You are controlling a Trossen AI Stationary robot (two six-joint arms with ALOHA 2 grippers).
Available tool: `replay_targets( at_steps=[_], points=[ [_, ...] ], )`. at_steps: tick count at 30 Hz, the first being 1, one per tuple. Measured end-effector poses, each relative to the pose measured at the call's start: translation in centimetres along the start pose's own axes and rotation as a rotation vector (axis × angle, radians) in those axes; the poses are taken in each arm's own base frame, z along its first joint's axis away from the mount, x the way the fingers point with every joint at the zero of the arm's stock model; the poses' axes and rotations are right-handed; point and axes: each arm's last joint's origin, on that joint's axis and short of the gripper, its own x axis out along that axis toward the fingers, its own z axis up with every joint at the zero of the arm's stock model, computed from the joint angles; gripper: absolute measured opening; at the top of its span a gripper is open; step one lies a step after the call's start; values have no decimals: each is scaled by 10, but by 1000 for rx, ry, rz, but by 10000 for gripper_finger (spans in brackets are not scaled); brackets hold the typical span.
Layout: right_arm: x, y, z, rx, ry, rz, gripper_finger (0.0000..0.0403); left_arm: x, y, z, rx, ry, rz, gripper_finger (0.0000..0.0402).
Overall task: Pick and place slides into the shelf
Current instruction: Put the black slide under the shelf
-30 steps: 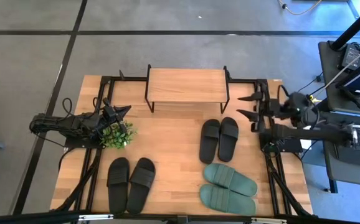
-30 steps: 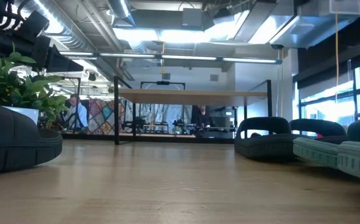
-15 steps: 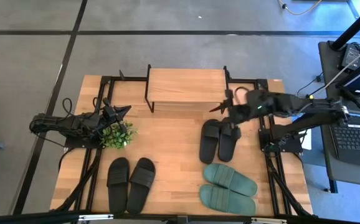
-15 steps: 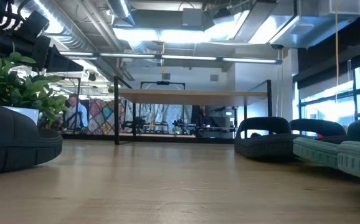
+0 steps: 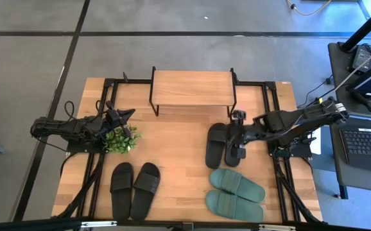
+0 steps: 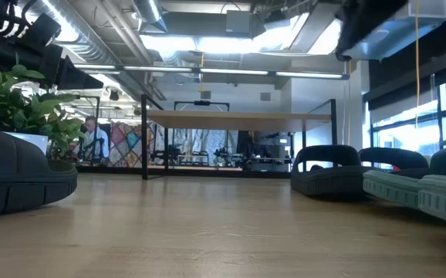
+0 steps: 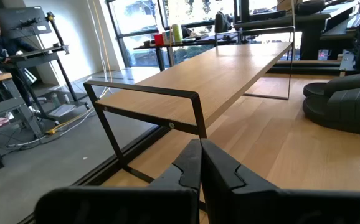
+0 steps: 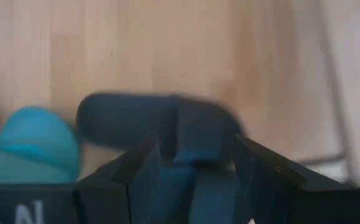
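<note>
Six slides lie on the surface (image 5: 179, 147), all of them outside the shelf. Nearest the front edge in the high view, a black pair (image 5: 135, 190) lies on the left side, its two slides side by side and touching, and a green pair (image 5: 235, 194) lies on the right side, turned crosswise, one slide just in front of the other. Farther back on the right, a second black pair (image 5: 225, 144) lies side by side, just behind the green pair and just in front of the shelf's right end. The right claw (image 5: 237, 136) hangs over this pair, above its right-hand slide, fingers spread; in the right wrist view the two dark fingers (image 8: 146, 171) stand apart with a black slide showing between and beyond them, and nothing is pinched. On the left, level with that pair, a small plant (image 5: 121, 138) stands near the surface's left edge, well apart from every slide. The left claw (image 5: 122, 117) rests just behind the plant, its fingers pressed together on nothing, as the left wrist view shows. Farthest back, the shelf (image 5: 192, 88) stands at the middle of the rear edge, its plank top bare.
</note>
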Motion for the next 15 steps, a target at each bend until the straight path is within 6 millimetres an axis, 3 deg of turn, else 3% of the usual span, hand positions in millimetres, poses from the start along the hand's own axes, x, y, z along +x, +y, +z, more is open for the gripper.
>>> replay_targets(
  at_steps=[9, 15],
  points=[
    [16, 25, -24, 142, 285, -112, 176, 0, 0, 0, 0, 0, 0, 0],
    [35, 37, -37, 102, 384, -169, 147, 0, 0, 0, 0, 0, 0, 0]
  ],
)
